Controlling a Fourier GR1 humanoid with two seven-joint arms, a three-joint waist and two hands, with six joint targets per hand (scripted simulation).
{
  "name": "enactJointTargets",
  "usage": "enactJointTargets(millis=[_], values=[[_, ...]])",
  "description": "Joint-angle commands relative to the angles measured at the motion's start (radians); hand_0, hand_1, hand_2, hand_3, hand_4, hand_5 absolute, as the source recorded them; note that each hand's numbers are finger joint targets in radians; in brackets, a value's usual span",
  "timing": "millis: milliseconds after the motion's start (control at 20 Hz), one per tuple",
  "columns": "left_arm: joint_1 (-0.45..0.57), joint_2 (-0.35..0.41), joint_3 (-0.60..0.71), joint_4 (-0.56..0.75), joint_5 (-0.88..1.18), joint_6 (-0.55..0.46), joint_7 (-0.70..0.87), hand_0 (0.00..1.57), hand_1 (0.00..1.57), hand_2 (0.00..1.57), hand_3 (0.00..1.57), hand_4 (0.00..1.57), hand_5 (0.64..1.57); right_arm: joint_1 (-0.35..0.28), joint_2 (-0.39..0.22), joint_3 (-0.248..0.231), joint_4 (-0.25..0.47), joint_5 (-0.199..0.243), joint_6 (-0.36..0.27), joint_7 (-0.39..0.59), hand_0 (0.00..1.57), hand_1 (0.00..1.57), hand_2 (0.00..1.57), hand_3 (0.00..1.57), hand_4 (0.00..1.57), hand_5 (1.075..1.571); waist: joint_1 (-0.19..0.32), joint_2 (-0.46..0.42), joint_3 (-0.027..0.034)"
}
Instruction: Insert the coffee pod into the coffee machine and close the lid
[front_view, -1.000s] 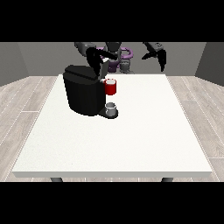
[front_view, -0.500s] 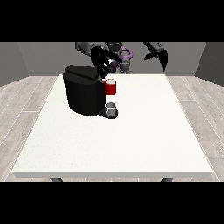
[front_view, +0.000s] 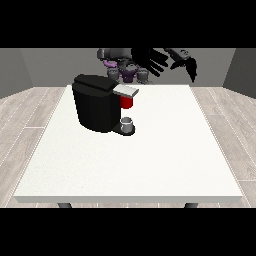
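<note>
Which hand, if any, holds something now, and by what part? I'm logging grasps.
Neither. The hand at the view's left has its fingers spread on nothing, and the hand at the view's right hangs bare.

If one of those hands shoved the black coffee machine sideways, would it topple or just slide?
Probably slide. The coffee machine looks squat, with a broad body sitting flat on the table, so tipping seems unlikely unless it is pushed near its top. It looks bulky, likely heavy for a hand to shift. Its lid juts out at the front and may swing if knocked.
</note>
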Motion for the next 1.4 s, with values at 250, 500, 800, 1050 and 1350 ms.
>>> enactJointTargets(millis=[250,500,800,1050,1350], values=[[-0.060,0.021,0.021,-0.023,0.033,-0.021,-0.025,0.00,0.00,0.00,0.00,0.00,1.571,-0.151,0.042,0.033,0.103,0.053,-0.018,-0.147,0.00,0.00,0.00,0.00,0.00,1.571,0.057,0.105,-0.0111],[-0.045,0.039,0.007,-0.041,0.043,-0.058,0.017,0.00,0.00,0.00,0.00,0.33,1.571,-0.212,0.057,-0.011,0.192,0.019,-0.012,-0.171,0.00,0.00,0.00,0.00,0.00,1.571,0.078,0.106,-0.0108],[-0.086,0.010,0.000,-0.079,0.057,-0.035,0.055,0.00,0.00,0.00,0.00,0.35,1.571,-0.271,0.052,-0.043,0.283,0.008,-0.002,-0.234,0.00,0.00,0.00,0.00,0.10,1.571,0.061,0.122,-0.0108],[-0.022,0.014,-0.019,-0.078,0.036,-0.040,0.031,0.00,0.00,0.00,0.00,0.26,1.571,-0.261,0.113,-0.026,0.309,0.005,-0.008,-0.280,0.00,0.00,0.00,0.00,0.00,1.571,0.038,0.088,-0.0110],[0.063,0.016,0.034,-0.046,0.057,-0.010,0.037,0.00,0.00,0.00,0.00,0.27,1.571,-0.120,0.233,0.044,0.242,-0.025,0.053,-0.413,0.00,0.00,0.00,0.00,0.18,1.571,-0.093,-0.041,-0.0105]])
